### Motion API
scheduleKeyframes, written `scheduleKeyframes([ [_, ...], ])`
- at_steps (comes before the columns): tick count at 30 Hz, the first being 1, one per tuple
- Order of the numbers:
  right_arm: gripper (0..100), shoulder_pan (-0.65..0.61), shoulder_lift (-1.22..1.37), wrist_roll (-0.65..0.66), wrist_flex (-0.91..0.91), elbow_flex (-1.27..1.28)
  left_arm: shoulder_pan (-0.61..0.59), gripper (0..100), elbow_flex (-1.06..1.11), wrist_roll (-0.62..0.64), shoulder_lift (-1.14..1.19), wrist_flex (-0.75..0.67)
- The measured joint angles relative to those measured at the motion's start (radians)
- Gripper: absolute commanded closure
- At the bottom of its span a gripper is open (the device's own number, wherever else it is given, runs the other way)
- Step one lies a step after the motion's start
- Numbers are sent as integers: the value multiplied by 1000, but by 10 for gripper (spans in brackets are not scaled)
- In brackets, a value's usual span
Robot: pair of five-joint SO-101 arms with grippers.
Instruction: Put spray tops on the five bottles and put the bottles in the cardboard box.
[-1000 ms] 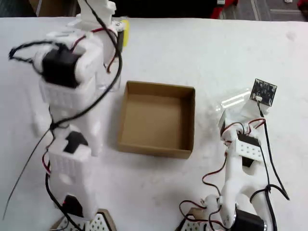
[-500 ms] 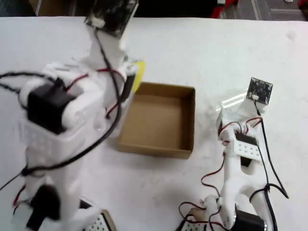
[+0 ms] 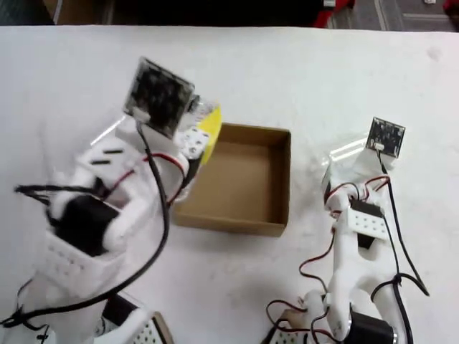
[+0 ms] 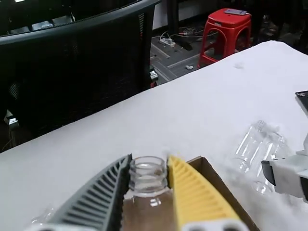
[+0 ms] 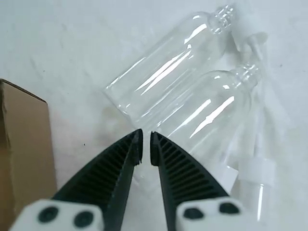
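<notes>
Tabletop [image 3: 301,64]: white, carrying both arms; a dark room with a red stool [image 4: 226,29] lies beyond its 12 o'clock edge.
Held bottle [image 4: 147,174]: clear, its neck open with no spray top on it, raised at the 9 o'clock wall of the cardboard box [image 3: 229,222]. My judgement is that, lowered from here, it would go in uncapped, or clip that wall and twist in the grip (smooth plastic, held only high up by the neck).
Cardboard box: open, no bottle in it yet. It looks light, so a knock from the bottle or the arm could slide it toward 3 o'clock.
Lying bottles [image 5: 163,67]: two clear ones on their sides, side by side, at the box's 3 o'clock. Being round, they could roll away from an off-centre push.
Spray tops [image 5: 248,38]: white and apparently loose beside the lying bottles, with another [image 5: 255,173] nearby. I cannot tell whether either is seated on a neck.
Left gripper [image 4: 148,163]: clenched on the held bottle, with the grey finger and the yellow finger pressed to either side of the neck.
Right gripper [image 5: 145,142]: all but closed, a thin slit between the tips, grasping nothing. It hangs over the tabletop just beside the nearer lying bottle.
</notes>
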Motion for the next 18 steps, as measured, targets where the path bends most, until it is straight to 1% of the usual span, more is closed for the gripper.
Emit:
scheduleKeyframes([
  [3, 978, 0, 0, 0, 0, 0, 0, 976, 273, -2, -72, -278],
  [6, 979, 3, 0, 0, 0, 0, 0, 976, 528, -2, -126, -612],
  [8, 981, 15, 0, 0, -12, 0, 0, 976, 660, 29, -137, -838],
  [10, 981, 14, 0, 0, -38, 5, 0, 976, 741, 74, -138, -1011],
  [12, 981, 12, 0, 0, -46, 6, 0, 976, 756, 129, -140, -1086],
  [15, 981, 20, 0, 0, -49, 6, -2, 975, 758, 238, -117, -1123],
  [18, 981, 20, 0, 0, -49, 6, -2, 975, 741, 307, 5, -1174],
])
